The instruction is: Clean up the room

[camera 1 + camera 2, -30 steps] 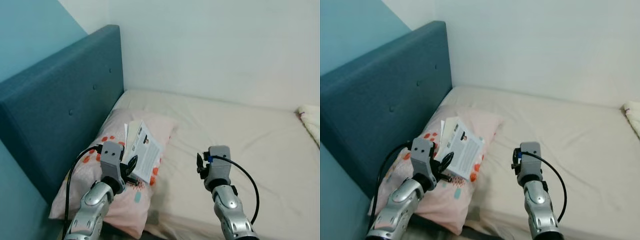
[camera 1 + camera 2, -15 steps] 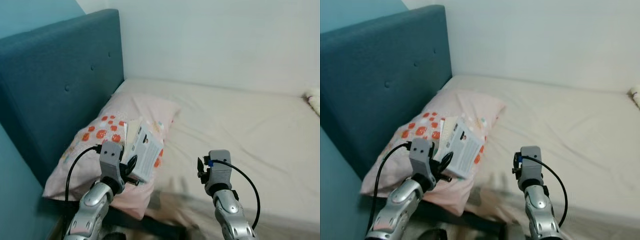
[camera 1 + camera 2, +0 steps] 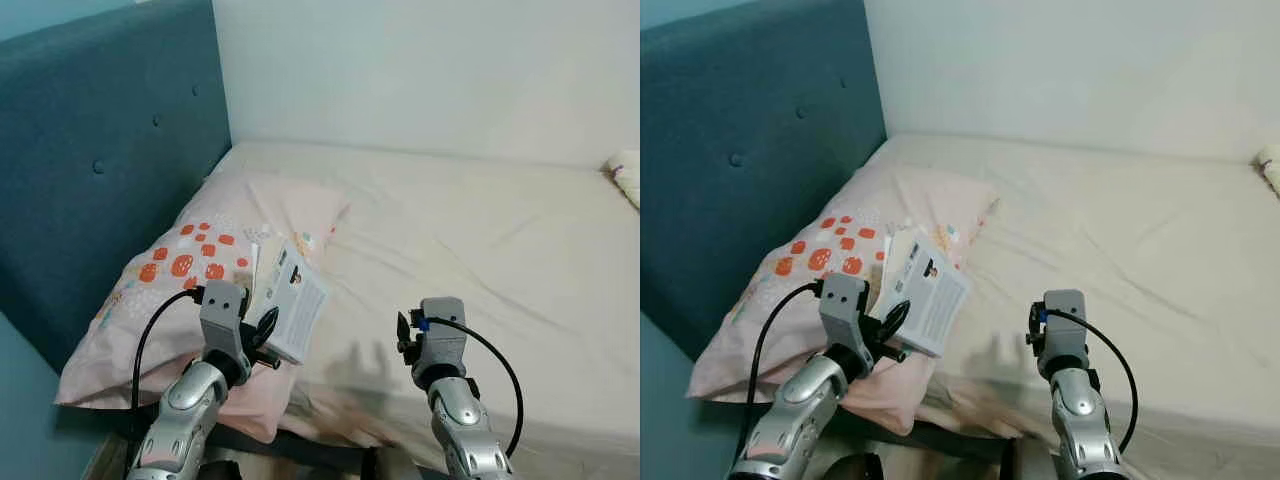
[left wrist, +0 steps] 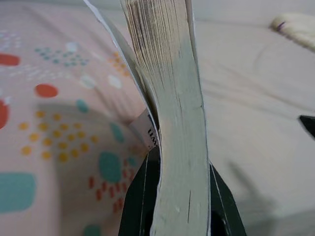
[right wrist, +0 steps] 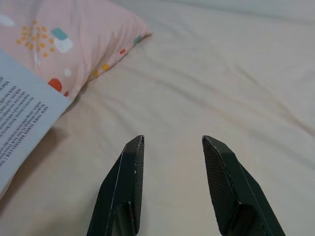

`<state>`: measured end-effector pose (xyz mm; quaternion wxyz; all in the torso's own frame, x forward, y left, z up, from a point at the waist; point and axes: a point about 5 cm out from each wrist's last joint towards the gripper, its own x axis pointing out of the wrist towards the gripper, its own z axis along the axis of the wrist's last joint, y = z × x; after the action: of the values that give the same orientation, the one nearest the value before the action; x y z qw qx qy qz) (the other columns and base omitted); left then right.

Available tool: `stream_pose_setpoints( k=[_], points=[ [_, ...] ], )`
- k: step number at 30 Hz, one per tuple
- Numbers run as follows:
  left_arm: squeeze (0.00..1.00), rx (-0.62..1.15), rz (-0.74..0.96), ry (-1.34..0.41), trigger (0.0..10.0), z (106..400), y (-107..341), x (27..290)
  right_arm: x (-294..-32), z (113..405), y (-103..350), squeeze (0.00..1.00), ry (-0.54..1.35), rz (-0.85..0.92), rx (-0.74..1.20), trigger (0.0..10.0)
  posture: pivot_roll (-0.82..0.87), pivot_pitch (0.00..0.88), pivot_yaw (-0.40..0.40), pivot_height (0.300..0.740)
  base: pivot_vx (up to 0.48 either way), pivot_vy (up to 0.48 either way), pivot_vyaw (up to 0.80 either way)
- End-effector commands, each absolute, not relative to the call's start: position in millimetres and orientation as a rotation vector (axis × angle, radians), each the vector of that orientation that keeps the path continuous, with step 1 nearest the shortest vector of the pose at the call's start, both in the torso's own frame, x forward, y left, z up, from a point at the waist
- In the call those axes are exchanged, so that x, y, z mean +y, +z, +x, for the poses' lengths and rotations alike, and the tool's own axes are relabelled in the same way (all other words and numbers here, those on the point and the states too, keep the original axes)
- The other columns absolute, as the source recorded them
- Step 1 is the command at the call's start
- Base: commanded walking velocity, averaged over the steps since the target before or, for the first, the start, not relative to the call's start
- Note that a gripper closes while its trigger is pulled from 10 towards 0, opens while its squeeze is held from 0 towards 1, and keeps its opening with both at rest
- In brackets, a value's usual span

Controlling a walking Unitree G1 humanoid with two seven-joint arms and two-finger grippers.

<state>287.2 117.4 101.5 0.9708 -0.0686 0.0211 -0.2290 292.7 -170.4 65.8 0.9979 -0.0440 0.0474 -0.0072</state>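
1. Camera view has moved closer and tilted down: the bed's near edge now shows, headboard [image 3: 100, 170] sits further left.
2. Pillow [image 3: 180, 290] now in full view, nearer the arms.
3. Book [image 3: 290, 305] in the left gripper [image 3: 262, 335] now overhangs the pillow's edge.
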Motion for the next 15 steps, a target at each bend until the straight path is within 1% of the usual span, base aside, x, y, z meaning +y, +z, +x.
stream_pose_setpoints(
  k=[1, 7, 8, 11, 15],
  points=[
    [0.00, 0.018, -0.162, -0.492, 10.0, 290.0, 112.0, 114.7, -170.0, 293.2, 66.6, 0.00, -0.012, -0.078, 0.100, 10.0, 0.00, 0.024, -0.060, 0.590, 0.000, 0.000, 0.00],
    [0.00, 0.132, -0.420, -0.589, 10.0, 289.2, 115.8, 102.8, -167.2, 295.3, 67.5, 0.00, 0.010, -0.057, 0.106, 10.0, -0.01, 0.017, -0.061, 0.585, 0.000, 0.000, 0.00],
    [0.00, 0.132, -0.420, -0.589, 10.0, 289.2, 115.8, 102.8, -167.2, 295.3, 67.5, 0.00, 0.010, -0.057, 0.106, 10.0, -0.01, 0.017, -0.061, 0.585, 0.000, 0.000, 0.00],
    [0.00, 0.189, -0.594, -0.596, 10.0, 293.1, 119.2, 99.0, -169.4, 295.3, 67.3, 0.00, -0.003, -0.035, 0.111, 10.0, -0.01, 0.015, -0.060, 0.585, 0.000, 0.000, 0.00],
    [0.00, 0.259, -0.610, -0.545, 10.0, 298.7, 111.6, 97.3, -171.6, 294.6, 68.2, 0.00, -0.008, -0.028, 0.109, 10.0, -0.01, 0.017, -0.062, 0.585, 0.000, 0.000, 0.00]
  ],
)
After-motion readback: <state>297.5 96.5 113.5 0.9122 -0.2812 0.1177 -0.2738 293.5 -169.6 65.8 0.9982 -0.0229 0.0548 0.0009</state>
